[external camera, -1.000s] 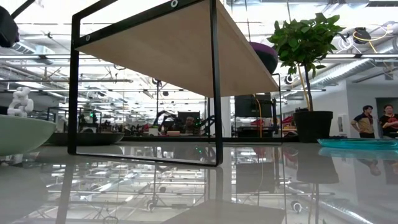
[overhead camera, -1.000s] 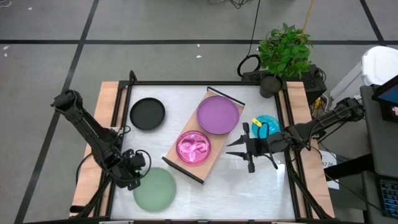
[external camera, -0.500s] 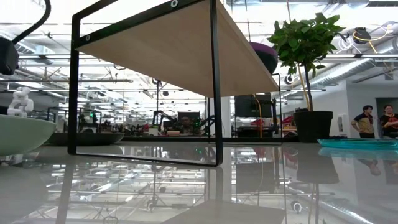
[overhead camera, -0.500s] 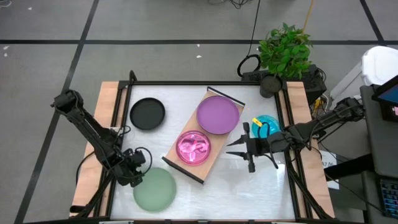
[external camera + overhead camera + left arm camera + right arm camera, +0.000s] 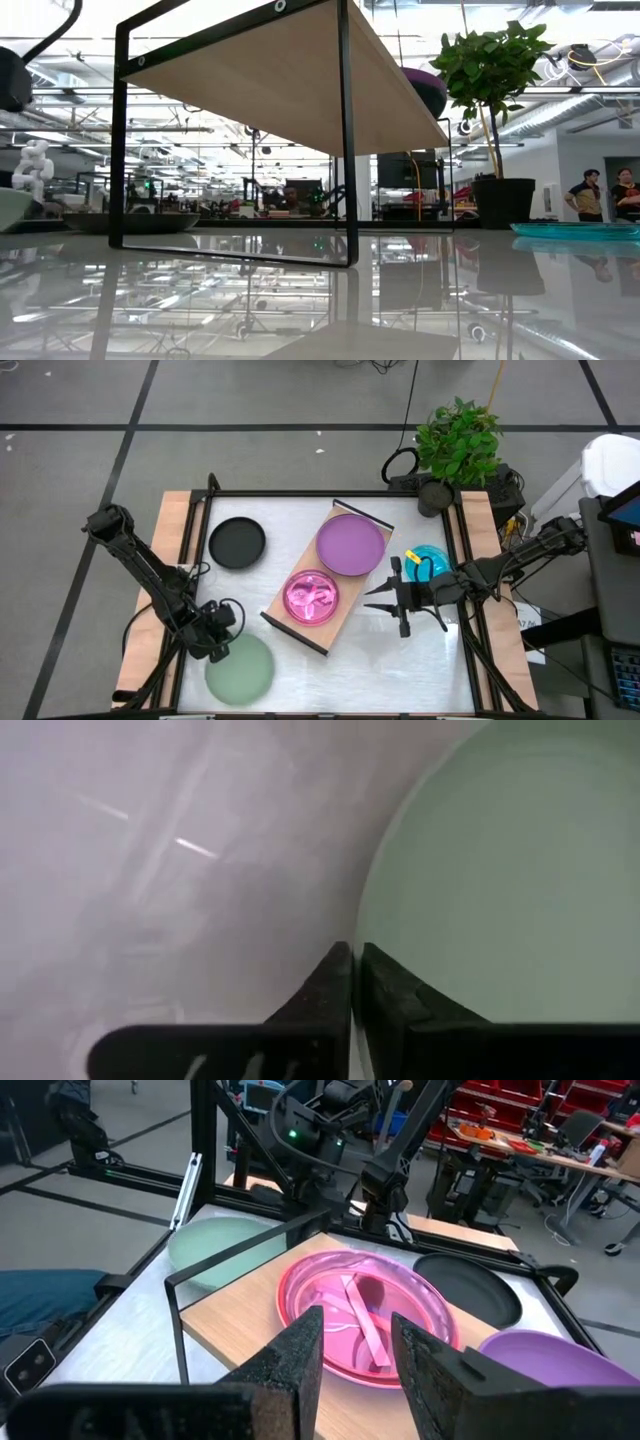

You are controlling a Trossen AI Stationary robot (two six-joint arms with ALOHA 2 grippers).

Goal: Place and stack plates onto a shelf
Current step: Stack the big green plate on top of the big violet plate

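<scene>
Left gripper, lower left of the high view, is pinching the pale green plate rim on the surface, jaws closed. Lift level toward the shelf. Right gripper is waiting mid-right, jaws parted.

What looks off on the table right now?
The shelf sits diagonally across the table rather than square to its frame. The pale green plate lies at the front edge, the left end effector shut on its rim. The cyan plate sits partly under the right arm. Nothing spilled or broken.
</scene>
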